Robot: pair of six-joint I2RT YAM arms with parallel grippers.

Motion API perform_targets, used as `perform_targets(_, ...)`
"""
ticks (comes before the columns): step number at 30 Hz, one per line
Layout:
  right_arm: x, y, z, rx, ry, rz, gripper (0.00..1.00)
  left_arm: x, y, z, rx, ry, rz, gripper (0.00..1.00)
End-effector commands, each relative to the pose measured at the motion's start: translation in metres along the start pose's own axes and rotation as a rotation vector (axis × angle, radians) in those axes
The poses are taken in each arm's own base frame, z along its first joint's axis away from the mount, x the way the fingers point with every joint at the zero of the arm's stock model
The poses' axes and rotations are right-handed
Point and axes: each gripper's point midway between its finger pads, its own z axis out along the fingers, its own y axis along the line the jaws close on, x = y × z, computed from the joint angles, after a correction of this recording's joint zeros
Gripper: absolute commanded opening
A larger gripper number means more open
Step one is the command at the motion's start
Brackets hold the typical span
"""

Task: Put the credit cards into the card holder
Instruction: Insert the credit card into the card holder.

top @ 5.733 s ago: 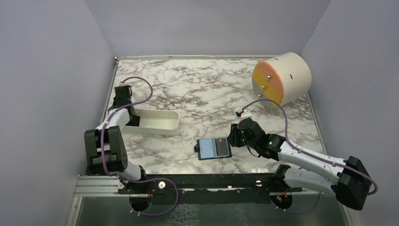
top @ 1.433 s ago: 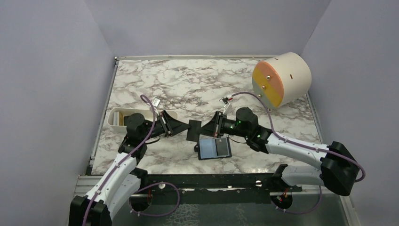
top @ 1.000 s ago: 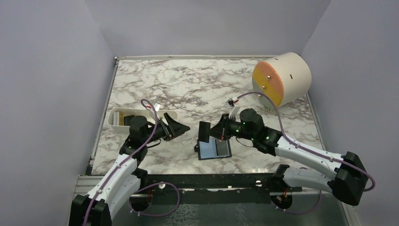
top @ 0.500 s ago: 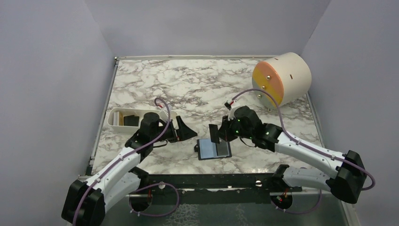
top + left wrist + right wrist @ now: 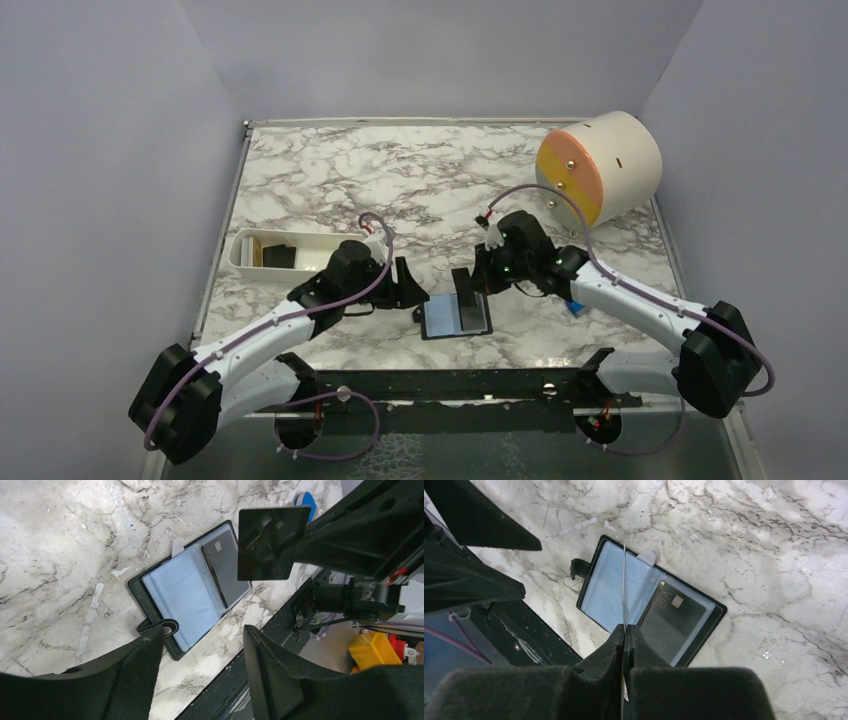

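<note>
The card holder [image 5: 455,316] lies open on the marble, light blue inside [image 5: 192,592], with one dark credit card [image 5: 674,616] in its right pocket. My right gripper [image 5: 624,630] is shut on another dark credit card [image 5: 270,542]. That card hangs just above the holder's middle and shows edge-on [image 5: 624,582] in the right wrist view. My left gripper [image 5: 202,645] is open with nothing between its fingers. It hovers low at the holder's left edge, by the strap with the stud [image 5: 167,628]. More dark cards [image 5: 281,256] lie in the white tray.
The white oblong tray [image 5: 300,242] stands at the left, behind my left arm. A large cream cylinder with an orange-yellow face [image 5: 600,165] lies at the back right. A small blue block [image 5: 577,306] sits under my right arm. The table's black front rail [image 5: 440,385] runs close below the holder.
My left gripper let go of the card both grippers held and moved right, down to the holder's left edge. My right gripper carried the card down over the open holder.
</note>
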Motion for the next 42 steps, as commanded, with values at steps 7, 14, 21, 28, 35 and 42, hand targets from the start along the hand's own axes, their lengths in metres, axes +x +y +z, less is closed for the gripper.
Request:
perform_targets(7, 0.012, 0.007, 0.003, -0.176, 0.107, 0.043, 0.01, 0.009, -0.001, 0.021, -0.044, 0.027, 0.065, 0.49)
perform_targets(14, 0.017, 0.002, 0.005, -0.195, 0.149, 0.058, 0.01, 0.016, -0.005, 0.030, -0.021, 0.037, 0.067, 0.39)
perform_targets(21, 0.026, 0.006, 0.013, -0.235, 0.211, 0.088, 0.01, 0.020, -0.001, 0.038, -0.036, 0.046, 0.078, 0.21)
perform_targets(28, 0.041, 0.009, 0.024, -0.275, 0.268, 0.177, 0.01, 0.028, 0.013, 0.040, -0.086, 0.048, 0.081, 0.14)
perform_targets(35, 0.045, 0.012, 0.035, -0.299, 0.308, 0.258, 0.01, 0.035, 0.028, 0.039, -0.130, 0.051, 0.080, 0.14)
perform_targets(42, 0.045, 0.000, 0.035, -0.254, 0.304, 0.288, 0.01, 0.044, 0.042, 0.038, -0.173, 0.073, 0.084, 0.14)
